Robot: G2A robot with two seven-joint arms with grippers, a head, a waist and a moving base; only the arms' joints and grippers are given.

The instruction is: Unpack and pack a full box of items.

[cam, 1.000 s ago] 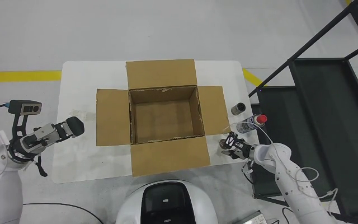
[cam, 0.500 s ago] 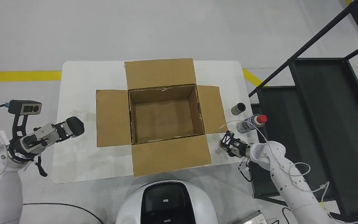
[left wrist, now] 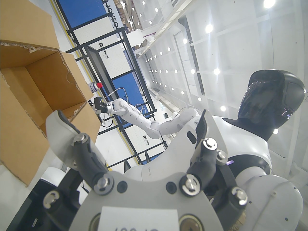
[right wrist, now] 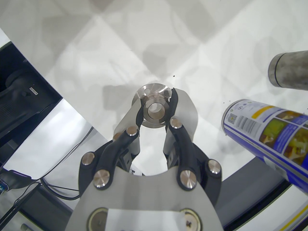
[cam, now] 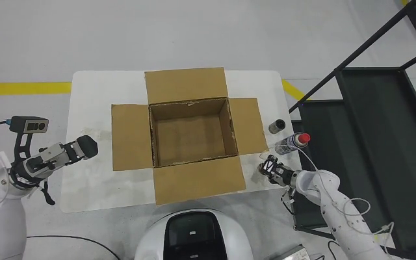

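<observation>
**Right gripper clamped on a fitting; left gripper wide open**

The right gripper [right wrist: 156, 111] has its black fingers [right wrist: 173, 102] closed narrowly on a small steel fitting [right wrist: 154, 108], one on each side of its neck, above the round flange. Whether the flange rests on the white table [right wrist: 168, 25] or hangs just above it, I cannot tell. Near the fitting stands a blue can [right wrist: 264, 131], and just past the can a dull grey cylinder [right wrist: 288, 72].

From above, this gripper [cam: 268, 168] is at the table's [cam: 97, 88] front right corner, just beside the corner of the box [cam: 187, 86]. The box sits mid-table with all four flaps folded out flat. The can [cam: 290, 143] and the cylinder [cam: 277, 125] stand by the right edge, beside the right flap.

The left gripper [left wrist: 130, 118] holds its fingers spread wide with nothing between them. It hangs at the table's left edge [cam: 81, 147], apart from the left flap.
</observation>
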